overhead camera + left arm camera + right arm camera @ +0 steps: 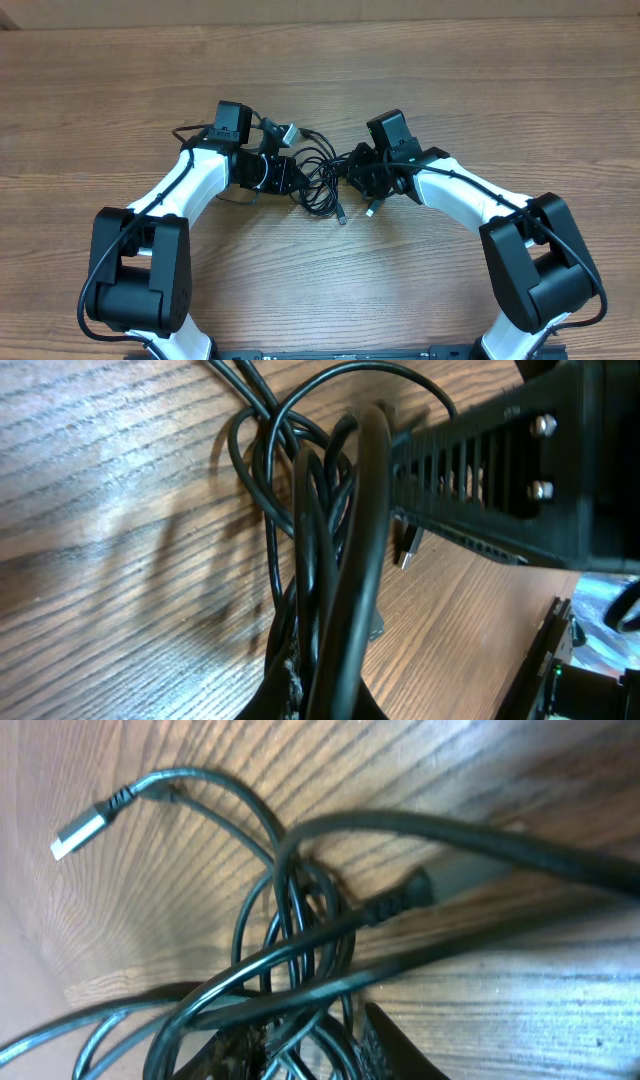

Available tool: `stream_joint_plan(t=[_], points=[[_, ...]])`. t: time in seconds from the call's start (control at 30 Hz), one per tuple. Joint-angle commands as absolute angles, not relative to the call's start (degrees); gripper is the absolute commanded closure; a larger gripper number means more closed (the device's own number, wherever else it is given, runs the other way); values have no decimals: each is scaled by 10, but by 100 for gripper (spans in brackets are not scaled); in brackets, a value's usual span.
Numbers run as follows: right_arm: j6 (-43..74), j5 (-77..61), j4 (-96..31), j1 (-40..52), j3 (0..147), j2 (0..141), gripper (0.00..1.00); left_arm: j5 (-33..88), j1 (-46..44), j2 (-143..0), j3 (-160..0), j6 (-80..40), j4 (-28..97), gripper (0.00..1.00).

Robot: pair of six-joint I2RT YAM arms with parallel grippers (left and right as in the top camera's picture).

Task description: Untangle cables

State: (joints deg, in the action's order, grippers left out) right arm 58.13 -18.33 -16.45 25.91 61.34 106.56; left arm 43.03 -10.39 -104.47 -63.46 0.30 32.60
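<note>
The left end effector (290, 177) is shut tight on the black cables (320, 192) and the right end effector (355, 175) is part open around them, but they lie in one knotted bunch on the bench (320, 60), so almost all the untangling is left.

Reads as brown wood grain across the table (320, 60), smooth with a soft sheen; possibly laminate rather than solid timber, hard to tell. Black rubbery sheath on the cables (368, 520), smooth, faintly glossy. Bright silver metal at the plug tip (78, 832), ribbed black moulding behind it. Glossy white plastic on the arm shells (190, 185); matt black on the joint housings (140, 275). Matt black plastic for the slotted bar (560, 520), set with two shiny metal screws (541, 426).
</note>
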Motion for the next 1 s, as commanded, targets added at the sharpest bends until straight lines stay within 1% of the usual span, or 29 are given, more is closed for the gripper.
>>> stream_joint_plan(t=[0.0,0.33,0.5,0.67,0.87,0.93,0.97], points=[[588,-148,-146,262,600,1067,70,478,-102,-1026,-639,34,331,95],[601,-135,-146,264,600,1068,71,496,-102,-1026,-639,39,342,96],[607,-120,-144,278,600,1072,71,526,-102,-1026,-639,39,342,96],[629,-120,-140,290,600,1091,71,526,-102,-1026,-639,39,343,96],[632,-121,-86,292,600,1125,71,526,-102,-1026,-639,39,346,95],[632,-131,-72,292,600,1131,73,522,-102,-1026,-639,39,347,96],[632,-138,-71,292,600,1131,76,516,-102,-1026,-639,39,347,96]])
